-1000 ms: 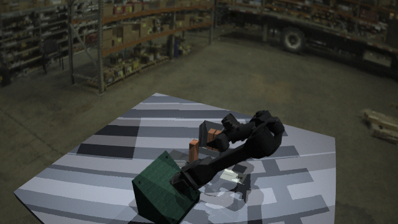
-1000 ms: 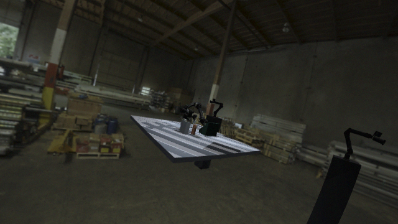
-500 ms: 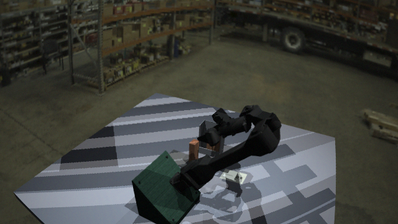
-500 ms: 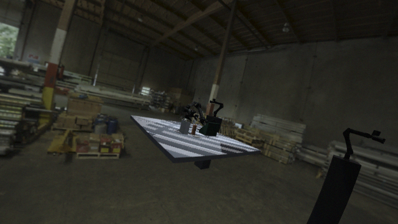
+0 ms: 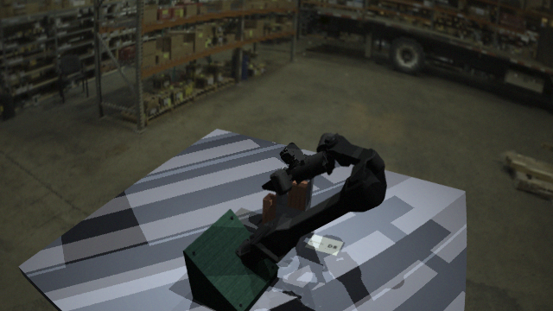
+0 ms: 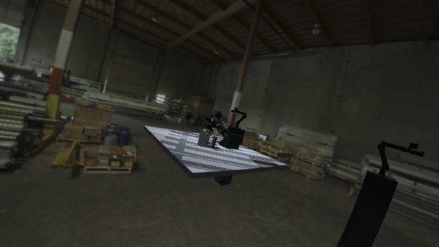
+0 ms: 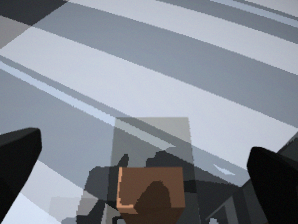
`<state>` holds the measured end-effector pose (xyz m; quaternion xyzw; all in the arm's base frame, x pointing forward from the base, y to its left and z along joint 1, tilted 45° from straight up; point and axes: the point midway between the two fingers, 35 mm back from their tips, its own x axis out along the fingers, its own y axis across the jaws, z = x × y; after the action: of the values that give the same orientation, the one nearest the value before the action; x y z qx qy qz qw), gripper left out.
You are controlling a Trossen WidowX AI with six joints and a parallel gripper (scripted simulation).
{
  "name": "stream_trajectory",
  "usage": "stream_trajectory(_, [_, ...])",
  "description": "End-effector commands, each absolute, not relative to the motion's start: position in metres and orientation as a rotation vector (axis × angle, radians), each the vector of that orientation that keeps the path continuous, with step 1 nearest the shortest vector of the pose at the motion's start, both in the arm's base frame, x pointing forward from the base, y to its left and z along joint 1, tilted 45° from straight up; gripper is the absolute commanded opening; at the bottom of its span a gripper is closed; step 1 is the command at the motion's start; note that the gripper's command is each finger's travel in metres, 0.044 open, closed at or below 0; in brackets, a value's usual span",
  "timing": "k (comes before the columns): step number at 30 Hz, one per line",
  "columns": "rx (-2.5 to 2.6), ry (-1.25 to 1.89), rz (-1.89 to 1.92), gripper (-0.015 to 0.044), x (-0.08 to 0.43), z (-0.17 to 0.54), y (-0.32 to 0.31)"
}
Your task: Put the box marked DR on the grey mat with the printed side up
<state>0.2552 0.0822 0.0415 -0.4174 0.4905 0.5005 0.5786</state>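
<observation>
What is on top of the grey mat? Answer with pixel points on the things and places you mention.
One orange box [image 5: 269, 209] [image 6: 214, 141] [image 7: 151, 182] stands upright on the grey mat [image 5: 244, 212] [image 7: 152, 131]. The mat under it is covered, and I cannot read any code on the box.

Stocked shelves [image 5: 139, 65] line the dim concrete floor [image 5: 346, 99] [image 6: 154, 213].
</observation>
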Motion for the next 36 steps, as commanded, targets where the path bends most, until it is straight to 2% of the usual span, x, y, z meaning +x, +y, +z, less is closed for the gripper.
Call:
stream_trajectory(1, [-1.033,1.187,1.133,0.044,0.256,0.044,0.086])
stream_trajectory(36, [-1.504,1.719,0.718,0.044,0.257,0.034,0.109])
